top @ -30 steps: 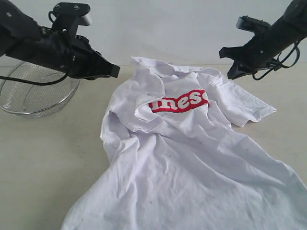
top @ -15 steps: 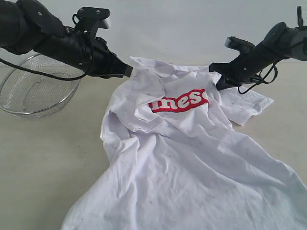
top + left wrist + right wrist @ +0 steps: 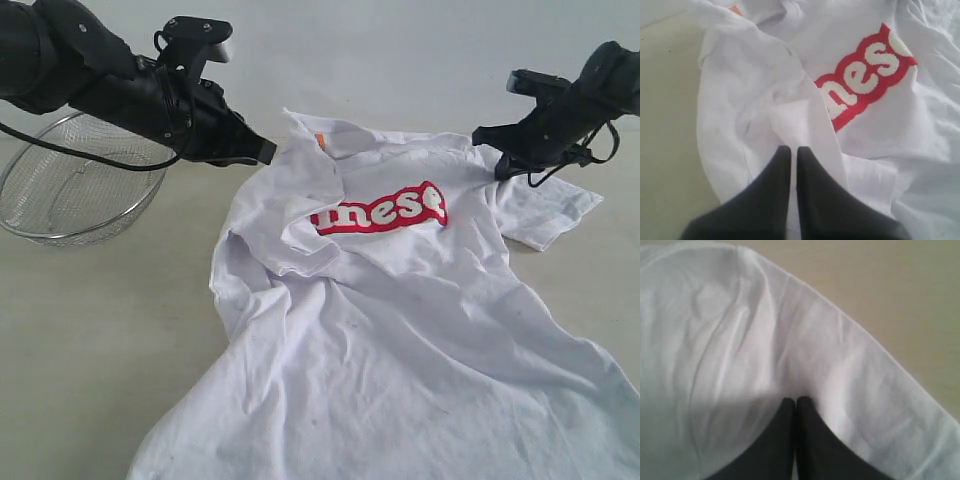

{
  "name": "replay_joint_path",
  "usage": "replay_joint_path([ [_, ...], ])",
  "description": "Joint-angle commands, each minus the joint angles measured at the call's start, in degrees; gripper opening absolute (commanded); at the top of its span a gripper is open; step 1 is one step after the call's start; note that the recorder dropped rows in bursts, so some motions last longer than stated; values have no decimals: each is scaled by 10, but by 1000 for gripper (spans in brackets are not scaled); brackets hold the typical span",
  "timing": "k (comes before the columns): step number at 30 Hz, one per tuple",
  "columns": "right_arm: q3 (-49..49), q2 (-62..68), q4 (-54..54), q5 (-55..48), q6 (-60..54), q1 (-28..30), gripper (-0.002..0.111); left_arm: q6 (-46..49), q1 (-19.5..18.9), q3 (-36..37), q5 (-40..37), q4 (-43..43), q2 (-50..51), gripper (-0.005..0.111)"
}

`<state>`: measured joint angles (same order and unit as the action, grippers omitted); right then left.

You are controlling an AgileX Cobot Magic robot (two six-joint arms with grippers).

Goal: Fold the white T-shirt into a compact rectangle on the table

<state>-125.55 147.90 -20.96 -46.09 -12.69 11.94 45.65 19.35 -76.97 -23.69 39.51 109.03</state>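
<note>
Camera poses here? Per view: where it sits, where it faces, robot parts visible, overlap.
Left wrist: on the left arm, looking down past the shut left gripper at the white T-shirt, its red lettering and table.
Right wrist: on the right arm, looking down past the shut right gripper at plain shirt fabric and table.
Exterior: off the arms, at the shirt's hem end, angled down; both arms enter from the sides, wire basket at left.
Shared: left wrist and exterior both show lettering and orange neck tag.

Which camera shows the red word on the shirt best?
The exterior view: the red lettering on the white T-shirt shows most letters there. The left wrist view is closer, but a fold hides more. The right wrist view shows only plain white cloth.
</note>
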Motion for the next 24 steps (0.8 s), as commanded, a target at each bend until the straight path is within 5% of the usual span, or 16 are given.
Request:
replay_joint_path([
  [1, 3, 13, 55, -16, 2, 32, 0, 4, -1, -4, -19, 5, 1, 4],
  [10, -45, 9, 16, -74, 2, 76, 0, 4, -1, -4, -47, 6, 1, 4],
  [16, -73, -42, -207, -159, -94, 77, 0, 23, 0, -4, -81, 44, -3, 4],
  [19, -73, -58, -283, -221, -118, 55, 0, 58, 2, -4, -103, 85, -7, 4],
  [24, -48, -66, -261, -239, -125, -29, 0, 73, 12, -4, -126, 98, -27, 4],
])
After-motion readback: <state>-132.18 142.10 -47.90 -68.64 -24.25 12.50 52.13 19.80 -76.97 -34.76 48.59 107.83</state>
